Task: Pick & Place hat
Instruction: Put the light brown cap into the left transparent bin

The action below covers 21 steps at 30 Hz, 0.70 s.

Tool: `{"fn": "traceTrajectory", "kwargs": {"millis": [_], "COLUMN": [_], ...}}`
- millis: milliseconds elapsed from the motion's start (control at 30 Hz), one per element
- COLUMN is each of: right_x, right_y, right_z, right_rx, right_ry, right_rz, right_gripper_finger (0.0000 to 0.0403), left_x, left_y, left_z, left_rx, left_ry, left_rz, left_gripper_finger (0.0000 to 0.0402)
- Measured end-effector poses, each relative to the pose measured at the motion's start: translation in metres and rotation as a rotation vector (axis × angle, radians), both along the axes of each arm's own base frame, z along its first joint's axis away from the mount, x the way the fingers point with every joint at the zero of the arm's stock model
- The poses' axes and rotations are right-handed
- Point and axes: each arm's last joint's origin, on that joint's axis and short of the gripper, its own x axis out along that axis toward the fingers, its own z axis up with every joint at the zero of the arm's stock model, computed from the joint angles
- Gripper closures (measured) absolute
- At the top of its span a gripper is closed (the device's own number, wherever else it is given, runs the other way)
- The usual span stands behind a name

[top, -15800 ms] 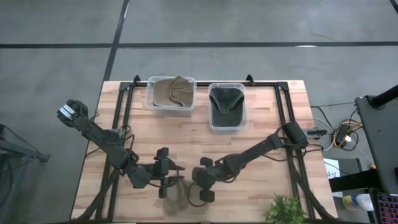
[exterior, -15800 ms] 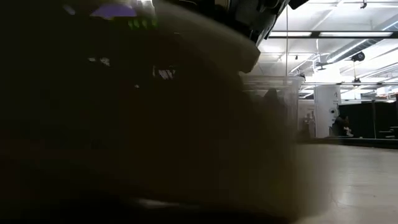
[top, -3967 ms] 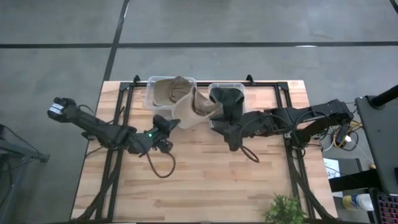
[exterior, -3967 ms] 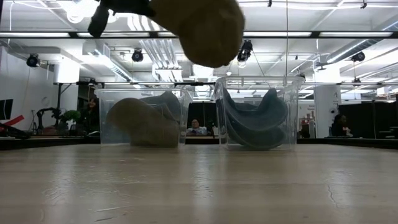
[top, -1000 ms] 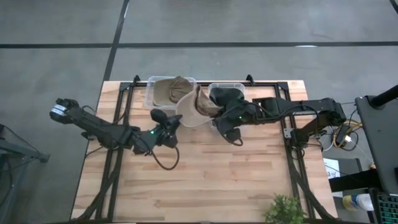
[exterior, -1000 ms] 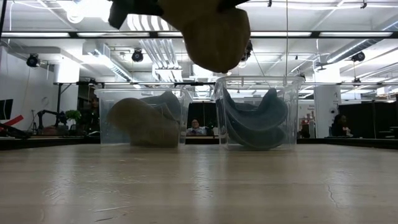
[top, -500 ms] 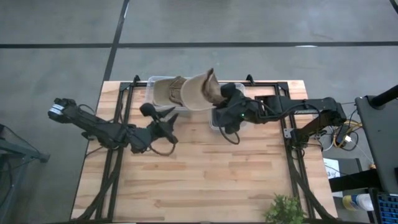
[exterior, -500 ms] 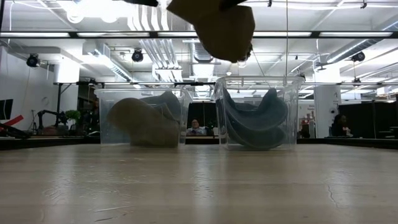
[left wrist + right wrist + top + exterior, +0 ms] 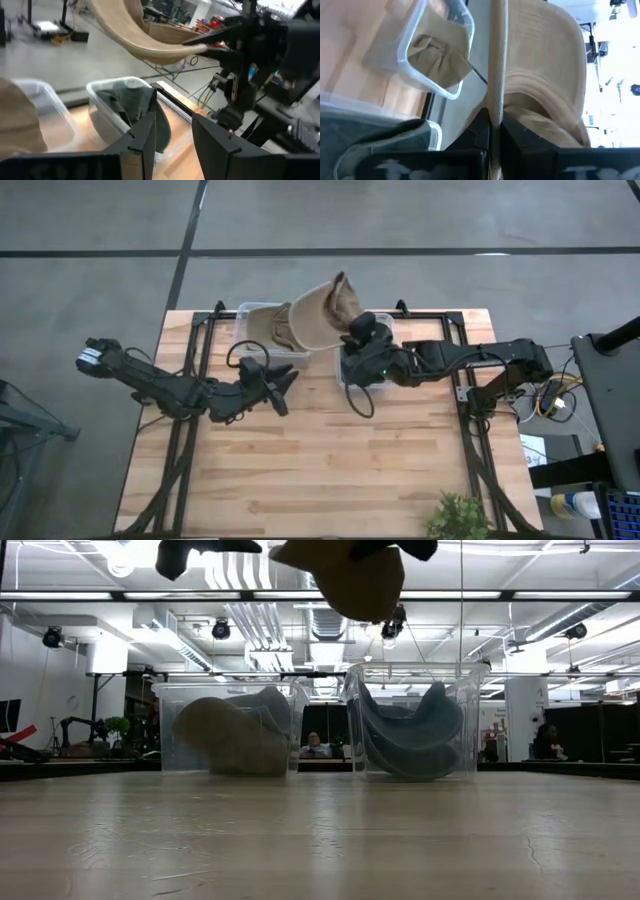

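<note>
A tan cap is up in the air over the far side of the table, between the two clear bins; in the low view the tan cap shows at the top edge. My right gripper is shut on it. My left gripper is open, near the left bin's near side, touching nothing; its left wrist view looks past the open fingers at the cap's brim. The left bin holds tan caps, the right bin dark ones. My right gripper pinches the tan cap's brim between its two fingers, the brim standing edge-on in the wrist view. The fingers come from the table's right, pointing toward the left bin. The cap is lifted clear, its crown beyond the fingers.
The left bin's corner with a tan cap lies below the held cap. The dark caps sit in the right bin under my right arm. A black frame runs along the far edge. A plant stands at the near right corner.
My right gripper has moved up and toward the far edge, carrying the tan cap from in front of the bins to above them; the cap has tipped, its brim now higher. My left gripper has swung up and toward the far edge.
</note>
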Motion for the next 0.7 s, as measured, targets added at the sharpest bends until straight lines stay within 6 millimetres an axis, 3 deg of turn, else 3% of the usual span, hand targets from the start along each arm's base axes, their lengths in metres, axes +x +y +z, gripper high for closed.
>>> {"fn": "traceTrajectory", "kwargs": {"millis": [133,300,700], "right_x": [0.005,0.009,0.009], "right_y": [0.010,0.025,0.040], "right_z": [-0.011,-0.017,-0.013], "right_rx": [-0.051,-0.140,-0.204], "right_ry": [0.047,0.080,0.028], "right_rz": [-0.005,-0.026,-0.068], "right_gripper_finger": [0.0392,0.0392,0.0391], "left_x": [0.000,0.001,0.002], "left_y": [-0.001,-0.002,-0.003], "left_z": [-0.004,0.009,0.010], "left_rx": [-0.083,-0.137,-0.175], "left_ry": [-0.058,-0.198,-0.233], "left_rz": [-0.021,-0.040,-0.082], "left_gripper_finger": [0.0282,0.0282,0.0282]}}
